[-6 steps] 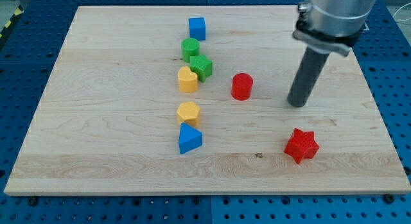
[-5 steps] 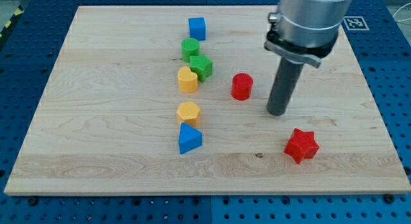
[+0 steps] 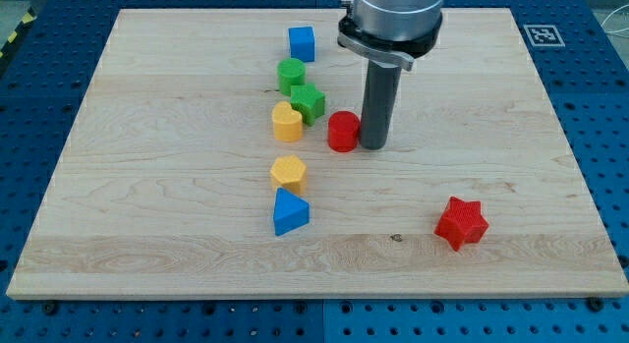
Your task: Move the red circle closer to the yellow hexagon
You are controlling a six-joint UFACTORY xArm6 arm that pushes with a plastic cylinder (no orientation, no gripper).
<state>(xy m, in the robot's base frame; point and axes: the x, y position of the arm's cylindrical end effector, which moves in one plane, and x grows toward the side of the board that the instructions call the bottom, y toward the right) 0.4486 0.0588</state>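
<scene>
The red circle (image 3: 342, 132) stands near the board's middle. My tip (image 3: 374, 144) is right against its right side, touching it. The yellow hexagon (image 3: 289, 172) lies below and to the left of the red circle, a short gap apart. The dark rod rises from the tip to the arm at the view's top.
A yellow heart-like block (image 3: 286, 121) sits left of the red circle, touching a green star-like block (image 3: 308, 103). A green circle (image 3: 290, 74) and a blue cube (image 3: 302, 43) lie above. A blue triangle (image 3: 290, 212) sits under the hexagon. A red star (image 3: 461, 223) lies lower right on the wooden board (image 3: 147, 186).
My tip has swept left from the board's right part to the red circle. The red circle has slid a little to the left, toward the yellow blocks.
</scene>
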